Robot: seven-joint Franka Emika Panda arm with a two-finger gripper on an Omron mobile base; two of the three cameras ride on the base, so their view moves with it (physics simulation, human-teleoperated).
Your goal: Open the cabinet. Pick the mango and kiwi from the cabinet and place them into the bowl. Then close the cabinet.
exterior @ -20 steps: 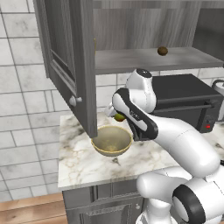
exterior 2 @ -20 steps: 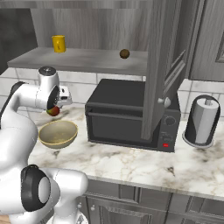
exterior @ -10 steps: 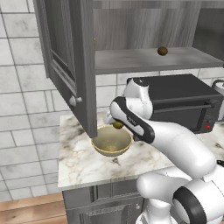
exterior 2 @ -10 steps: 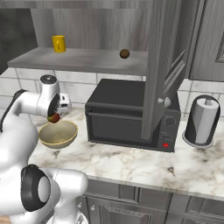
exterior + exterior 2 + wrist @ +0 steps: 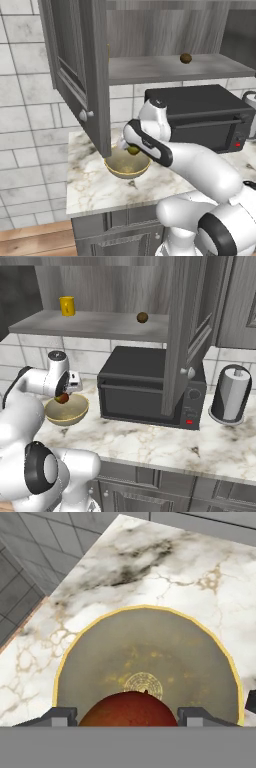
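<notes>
Cabinet [image 5: 75, 75] open; gripper [image 5: 128, 716] clamps mango [image 5: 128, 709] just above bowl [image 5: 90, 637]. Kiwi [image 5: 142, 317] up on shelf, 1 of 2 pending, then close.

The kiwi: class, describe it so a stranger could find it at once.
Start at the open cabinet above the black toaster oven. On its grey shelf lies the kiwi, a small dull-brown oval, unlike the yellow cup farther along.

The open cabinet door [image 5: 80, 75] hangs just left of the bowl [image 5: 126, 165], its lower corner near the rim. The toaster oven [image 5: 145, 386] stands close on the right. Above the bowl, my gripper holds the mango.
</notes>
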